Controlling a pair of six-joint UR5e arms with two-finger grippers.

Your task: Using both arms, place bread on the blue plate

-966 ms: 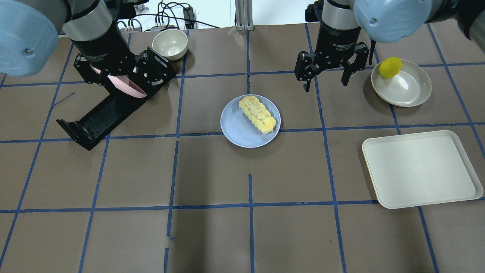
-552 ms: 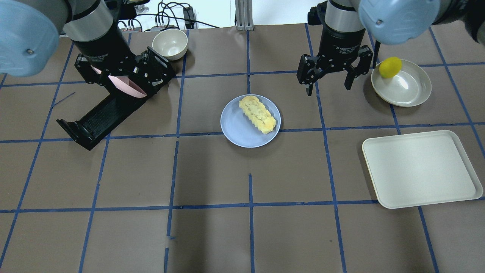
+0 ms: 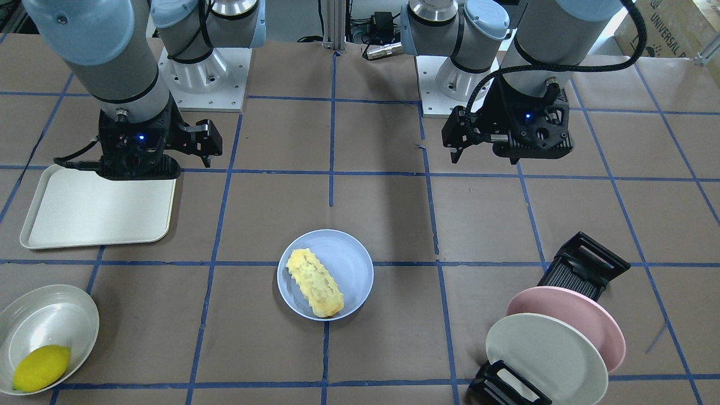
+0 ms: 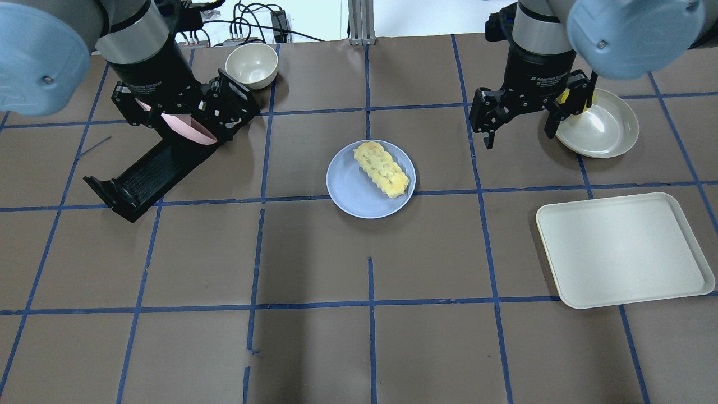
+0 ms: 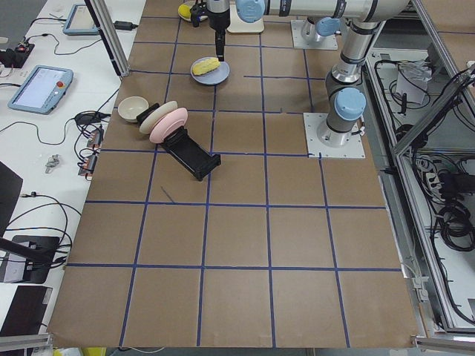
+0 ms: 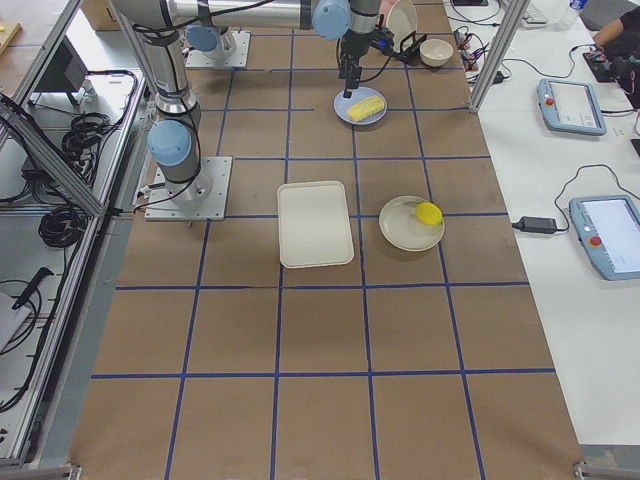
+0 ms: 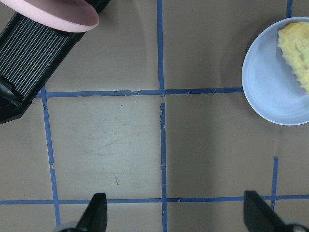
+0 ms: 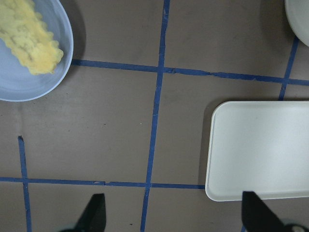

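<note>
On the blue plate (image 4: 350, 195): the bread (image 4: 381, 169) lies flat and aslant across the plate's right half in the overhead view. Its golden end is close to the rim. The plate sits near the middle of the tabletop (image 4: 314, 258).
Task state: the bread looks placed, and nothing holds it.
Bread, feel: probably light and a little yielding, perhaps a foam or plastic model. The ridged top should give some purchase, but a hard pinch might dent it.
Bread, where to hold: across the narrow width near the middle, closing on the long sides. With both arms sharing it, take one end each. The end by the rim leaves little room to get under.
Plate, feel: smooth, shallow and light, so a nudge would likely make it slide.
Left hand (image 7: 176, 213): its fingers (image 7: 96, 212) are wide apart with nothing between them. It points straight down, raised off the tabletop, over bare tabletop, nearer the robot than the black rack (image 4: 146, 174) that carries the pink plate (image 3: 585, 318). The blue plate shows only at the upper right of its wrist view.
Left arm (image 3: 545, 34): the forearm drops steeply to a vertical wrist.
Right hand (image 4: 520, 120): its fingers (image 8: 95, 212) are wide apart and empty, pointing down and raised. It hangs between the blue plate and the cream dish (image 4: 603, 132). In the overhead view its outer finger overlaps the dish's rim and hides most of the lemon (image 3: 42, 368). The cream tray (image 4: 622, 252) lies nearer the robot.
Right arm (image 3: 101, 45): same steep drop, wrist vertical.
</note>
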